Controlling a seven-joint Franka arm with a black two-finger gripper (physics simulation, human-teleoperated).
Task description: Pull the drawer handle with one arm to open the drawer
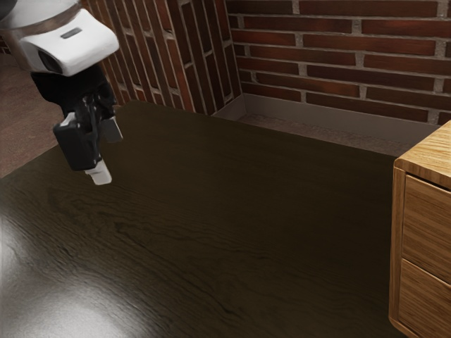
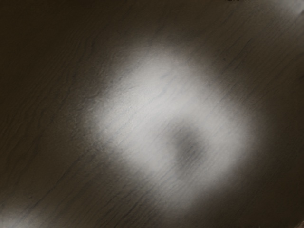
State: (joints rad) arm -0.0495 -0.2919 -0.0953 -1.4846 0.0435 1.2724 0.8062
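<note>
A light wooden cabinet [image 1: 431, 160] stands on the dark table at the exterior view's right edge. It has an upper drawer front [image 1: 428, 227] and a lower drawer front [image 1: 424, 303], both flush with the frame. No handle shows from this angle. My gripper [image 1: 97, 171] hangs at the exterior view's upper left, pointing down a little above the table and far from the cabinet, with nothing in it. In the wrist view, the dark wood tabletop [image 2: 52, 71] lies under my hand, with a bright glare patch [image 2: 156, 109] and a small shadow in it.
The dark wooden table [image 1: 225, 218] stretches between my gripper and the cabinet. A red brick wall [image 1: 338, 49] with a grey baseboard runs behind the table. The floor [image 1: 21, 134] shows beyond the table's edge at the exterior view's left.
</note>
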